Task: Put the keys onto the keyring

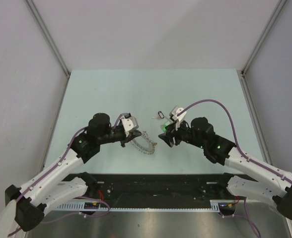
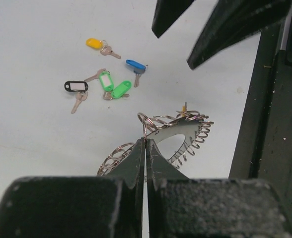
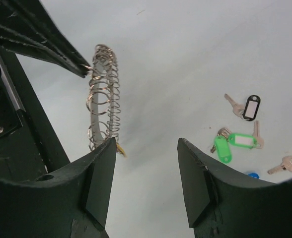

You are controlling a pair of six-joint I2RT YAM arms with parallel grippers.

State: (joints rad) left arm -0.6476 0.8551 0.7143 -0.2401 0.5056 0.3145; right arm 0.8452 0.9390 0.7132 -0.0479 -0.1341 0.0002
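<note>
Keyring (image 3: 105, 94) tilted, open face visible from above

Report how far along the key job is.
Done: perhaps one key; a small yellowish piece sits at the keyring's rim, but I cannot tell if it is threaded. In hand: the left tool is shut on the keyring; the right tool is open, empty, beside it. Remaining: yellow, blue, black and two green keys lie loose on the table.

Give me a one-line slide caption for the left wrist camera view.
Left gripper shut on the coiled keyring, with coloured-tag keys lying loose on the table beyond.
</note>
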